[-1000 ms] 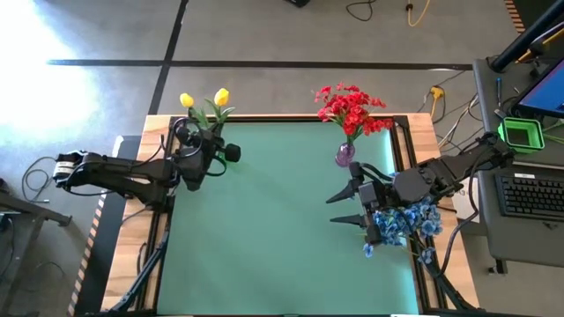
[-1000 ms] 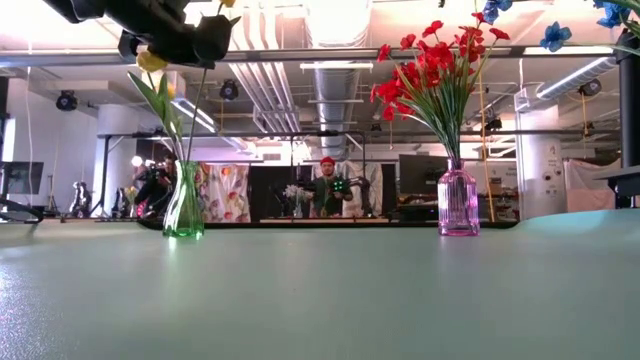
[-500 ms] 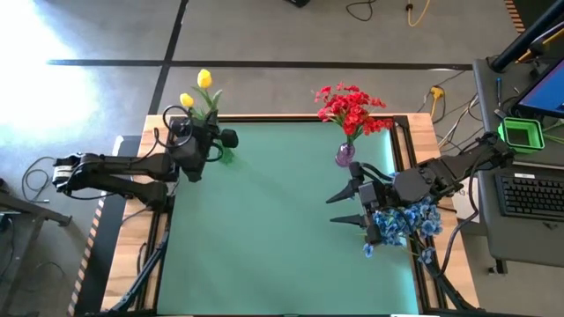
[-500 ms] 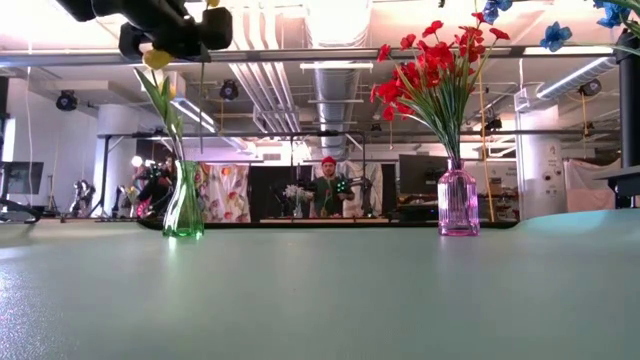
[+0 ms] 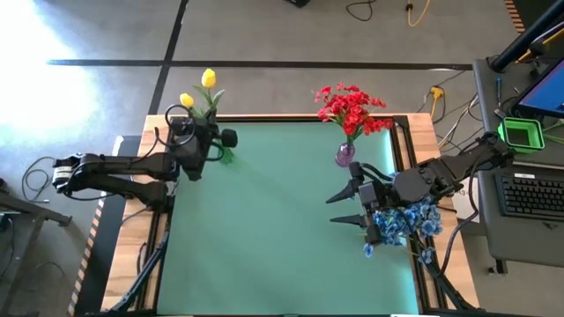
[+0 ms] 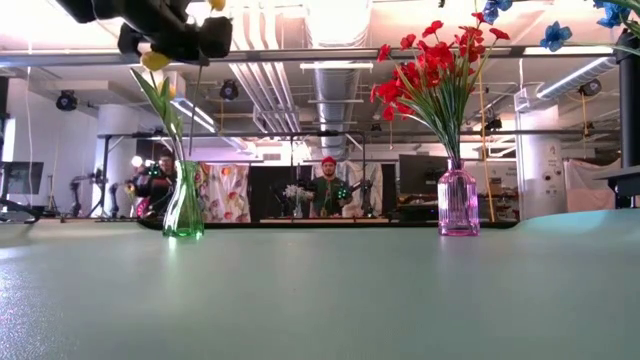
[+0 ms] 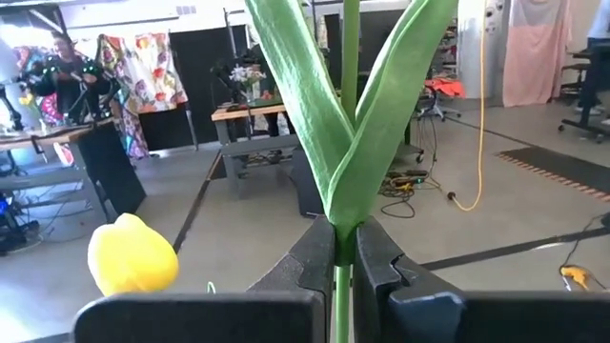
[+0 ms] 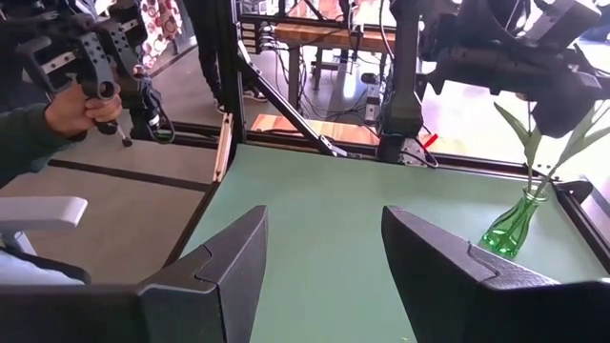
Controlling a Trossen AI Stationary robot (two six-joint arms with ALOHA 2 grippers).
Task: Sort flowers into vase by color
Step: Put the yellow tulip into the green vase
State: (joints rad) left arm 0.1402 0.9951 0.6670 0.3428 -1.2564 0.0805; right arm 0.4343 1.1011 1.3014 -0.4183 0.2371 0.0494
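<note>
My left gripper (image 5: 214, 139) is shut on a yellow tulip (image 5: 208, 77) over the green vase (image 6: 183, 210) at the table's far left. A second yellow tulip (image 6: 153, 60) stands in that vase by its stem. Whether the held stem's lower end is inside the vase, I cannot tell. Red flowers (image 5: 351, 107) stand in a purple vase (image 6: 457, 205) at the far right. My right gripper (image 5: 335, 210) hangs open over the table's right half, beside the blue flowers (image 5: 405, 224). My left gripper pinches the tulip's thin green stem (image 7: 341, 272) between its two fingers, just below where the two long leaves (image 7: 355, 143) branch off. The fingers (image 7: 315, 259) come in level from the table's near side and lie across the stem. The flower stands upright in the hold.
A wooden frame (image 5: 159, 119) with black rails runs round the green mat (image 5: 273, 238). Beyond the table's near edge, a person's hand (image 8: 81, 105) holds a controller. A desk with keyboard (image 5: 529, 195) stands right of the table. The mat's middle and near part lie bare.
My left gripper has carried the held tulip toward the table's far edge; its bloom has gone from right of the other bloom to beyond it. The flower has stayed upright. The green vase shows from under the gripper in the high view.
</note>
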